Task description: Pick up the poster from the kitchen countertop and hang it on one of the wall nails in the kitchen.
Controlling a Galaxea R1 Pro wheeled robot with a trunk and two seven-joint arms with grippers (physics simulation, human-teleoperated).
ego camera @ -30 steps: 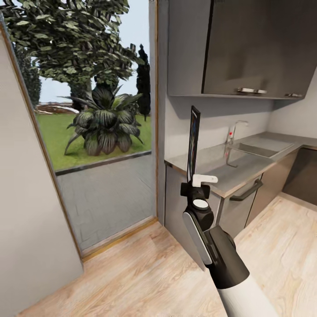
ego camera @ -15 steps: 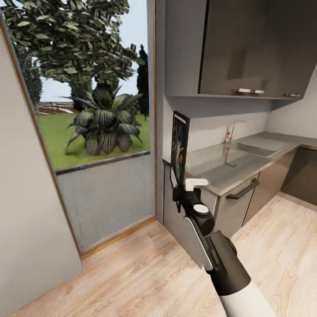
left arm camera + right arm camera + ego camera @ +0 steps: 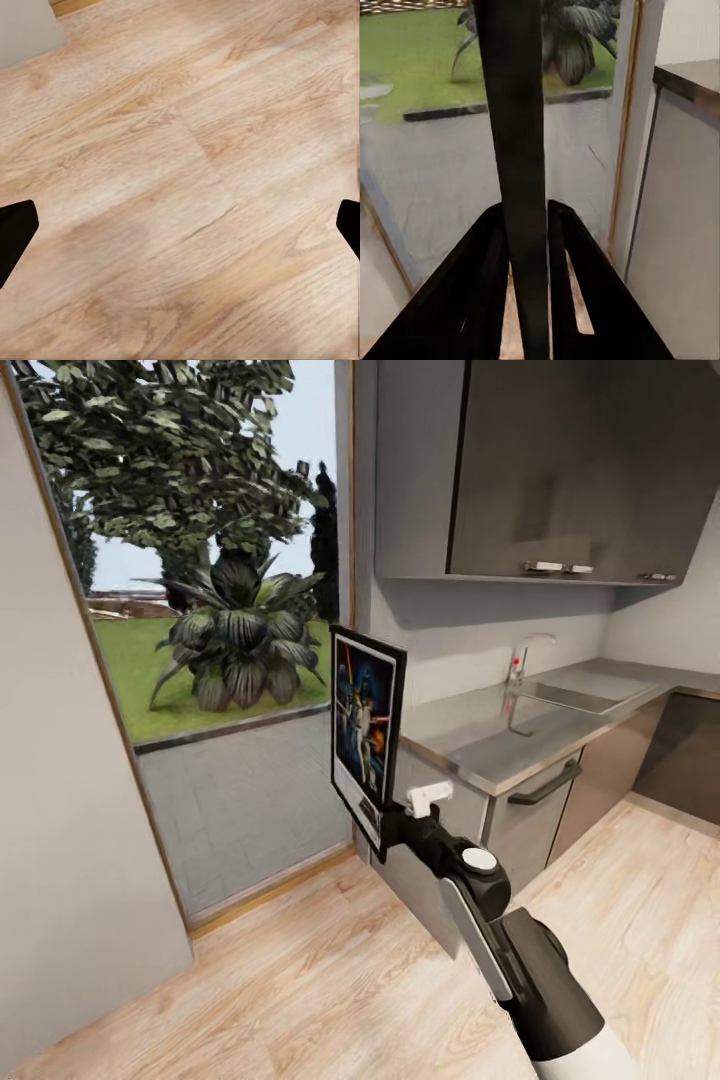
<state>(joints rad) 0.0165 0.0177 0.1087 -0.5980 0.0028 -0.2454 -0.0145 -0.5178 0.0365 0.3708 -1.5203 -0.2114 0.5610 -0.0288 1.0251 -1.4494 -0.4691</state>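
On the far left of the head view, a plain light wall runs up to a wood-trimmed glass door. Through the glass show a lawn, a large tree and a broad-leaved plant, with grey paving in front. The wooden floor spreads below.

Just right of the door, the poster stands upright in the air, its black frame and white border facing the camera, colourful figures on dark blue. The right gripper is clamped on its lower right corner, with the arm reaching up from the bottom right of the picture. In the right wrist view the poster appears edge-on as a dark strip, and both black fingers press against its sides.

Further right is the table, a glossy grey slab on grey cabinet fronts, with a sink and faucet set in it. Dark wall cabinets hang above.

In the left wrist view, the left gripper's black fingertips sit at opposite edges, spread wide apart over bare wooden floor, holding nothing.
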